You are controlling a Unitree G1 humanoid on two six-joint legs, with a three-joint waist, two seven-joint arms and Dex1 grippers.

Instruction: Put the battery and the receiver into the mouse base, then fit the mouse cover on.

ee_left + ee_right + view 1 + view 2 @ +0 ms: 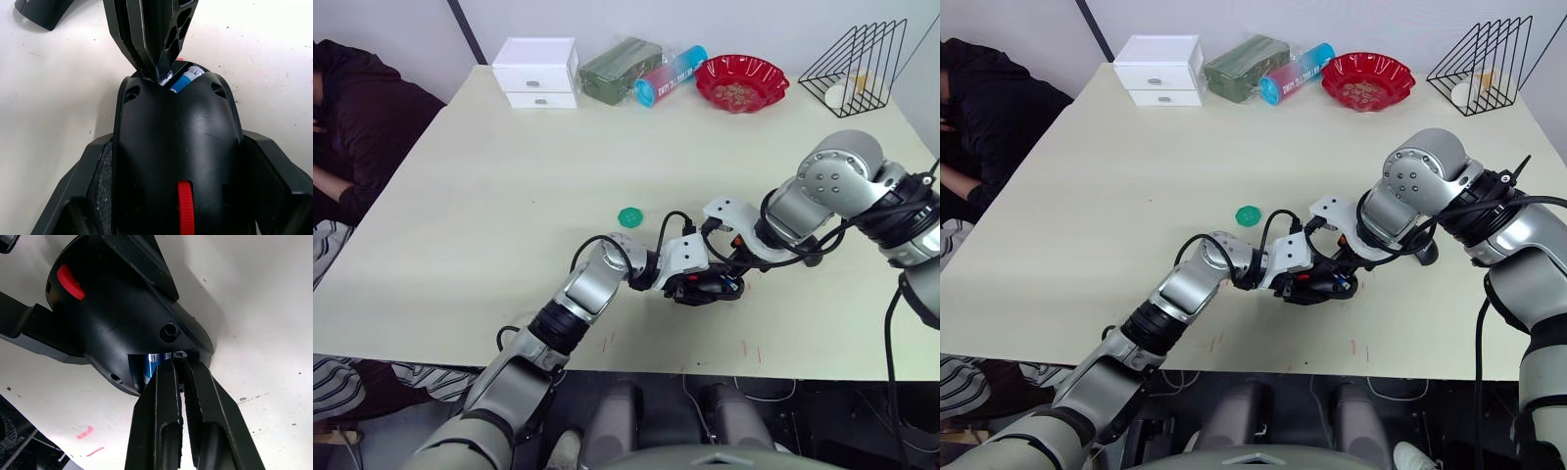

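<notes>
Inside mouse base, battery visible from wrist views, right hand closed

One mouse base, one battery in it, and two grippers on it. On the counter: one green disc, one white drawer box, one red bowl, one wire rack.
</notes>
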